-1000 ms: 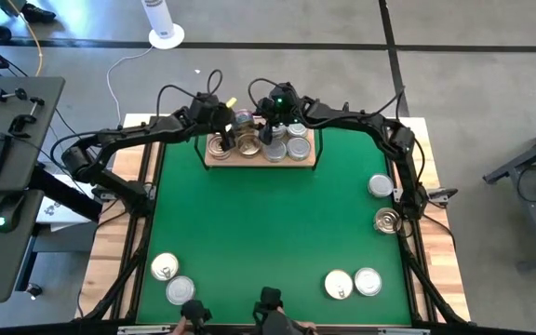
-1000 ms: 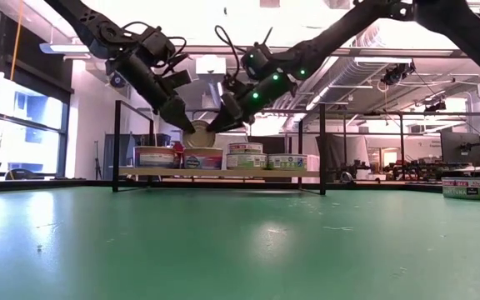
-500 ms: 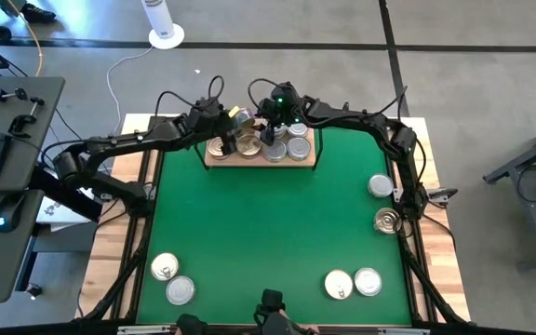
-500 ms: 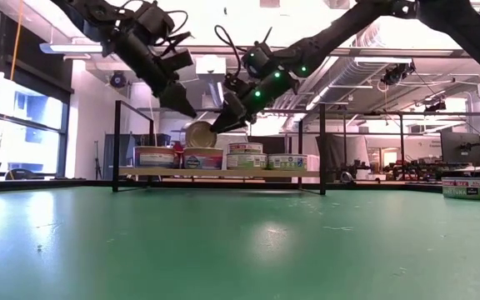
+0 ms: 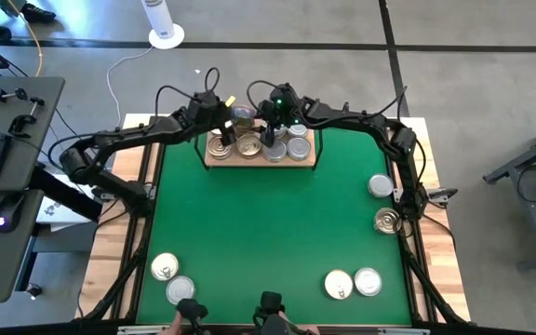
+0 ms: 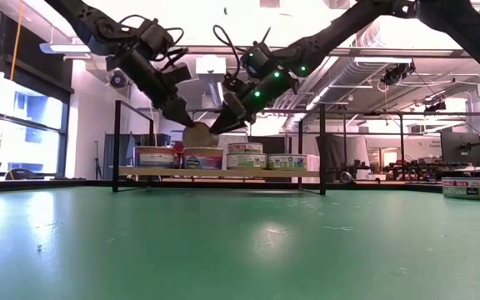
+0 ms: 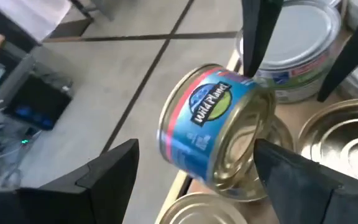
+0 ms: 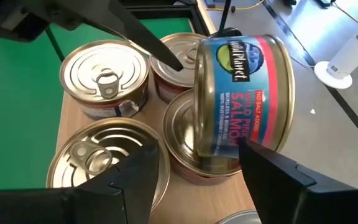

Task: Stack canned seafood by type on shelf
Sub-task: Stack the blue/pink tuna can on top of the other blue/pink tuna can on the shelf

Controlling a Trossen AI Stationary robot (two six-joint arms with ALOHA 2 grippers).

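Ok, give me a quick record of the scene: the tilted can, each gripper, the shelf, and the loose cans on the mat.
tilted can: salmon can, on its edge atop another can on the shelf
left gripper: at the shelf, open, fingers either side of the salmon can
right gripper: at the shelf, at the salmon can's other side
hold: unclear which gripper bears the salmon can
shelf: far end of the mat, holding upright cans
loose cans: six on the mat, two near left, two near right, two at the right edge

Grey floor (image 5: 473,84) crossed by dark lines, a desk (image 5: 7,186) alongside, bright windows (image 6: 7,117) behind.
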